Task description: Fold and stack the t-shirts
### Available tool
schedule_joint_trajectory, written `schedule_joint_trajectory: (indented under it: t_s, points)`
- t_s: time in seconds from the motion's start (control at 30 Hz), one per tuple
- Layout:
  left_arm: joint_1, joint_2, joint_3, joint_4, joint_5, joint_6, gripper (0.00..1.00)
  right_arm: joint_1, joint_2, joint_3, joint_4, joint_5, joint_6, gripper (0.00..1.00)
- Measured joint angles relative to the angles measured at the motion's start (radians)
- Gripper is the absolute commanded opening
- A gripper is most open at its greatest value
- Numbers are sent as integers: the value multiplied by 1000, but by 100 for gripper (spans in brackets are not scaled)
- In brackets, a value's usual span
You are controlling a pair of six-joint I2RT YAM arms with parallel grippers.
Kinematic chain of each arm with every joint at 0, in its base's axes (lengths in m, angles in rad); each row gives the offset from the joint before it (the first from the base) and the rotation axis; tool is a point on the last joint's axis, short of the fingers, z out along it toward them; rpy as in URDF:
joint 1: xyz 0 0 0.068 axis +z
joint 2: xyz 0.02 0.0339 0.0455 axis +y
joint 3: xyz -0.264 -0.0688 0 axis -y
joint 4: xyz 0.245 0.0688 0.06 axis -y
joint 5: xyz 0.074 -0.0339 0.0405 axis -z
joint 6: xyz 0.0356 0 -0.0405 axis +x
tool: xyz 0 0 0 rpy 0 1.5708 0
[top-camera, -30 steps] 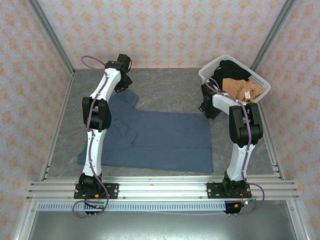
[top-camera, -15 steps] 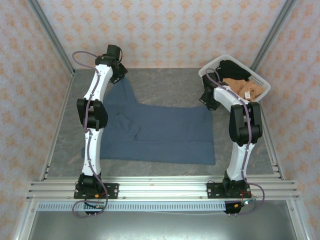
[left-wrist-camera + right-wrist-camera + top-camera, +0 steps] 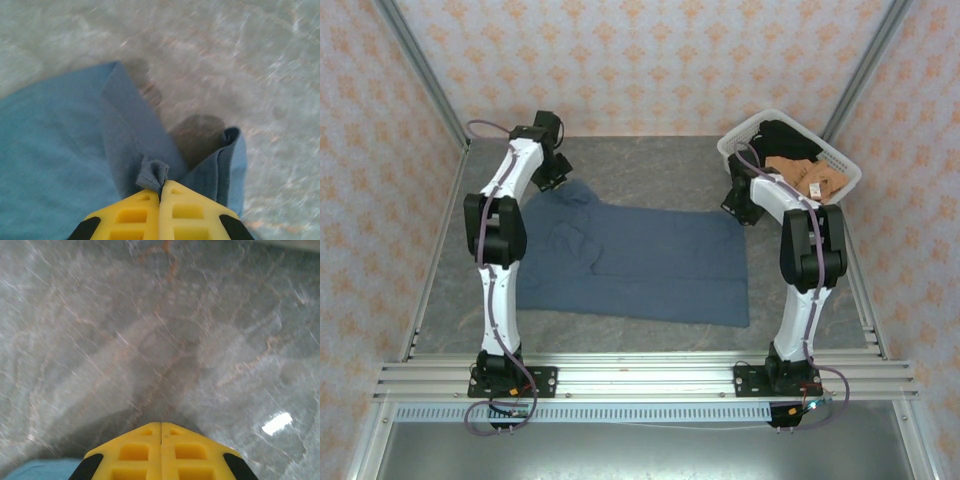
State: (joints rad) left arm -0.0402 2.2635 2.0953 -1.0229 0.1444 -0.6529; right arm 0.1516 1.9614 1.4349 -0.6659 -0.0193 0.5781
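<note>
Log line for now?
left tool: shut on blue t-shirt corner | right tool: shut, grip unclear | basket: tan tee, black tee

No text, brand, number or sign can be read here.
One white tag (image 3: 814,188) lies on the tan t-shirt (image 3: 788,172) inside the basket (image 3: 744,130). It is too small to tell whether anything is printed on it.
</note>
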Motion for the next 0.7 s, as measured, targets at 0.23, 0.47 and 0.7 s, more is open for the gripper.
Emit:
schedule_joint_trajectory:
  t_s: [0.23, 0.47, 0.7]
  points:
    - [0, -363, -330, 1, -66, 4, 0, 0, -181, -148, 0, -23, -8, 0]
    - [0, -624, -629, -6, -134, -4, 0, 5, -350, -295, -1, -34, -8, 0]
    - [0, -769, -890, -10, -135, -39, 0, 21, -432, -465, -5, -56, -8, 0]
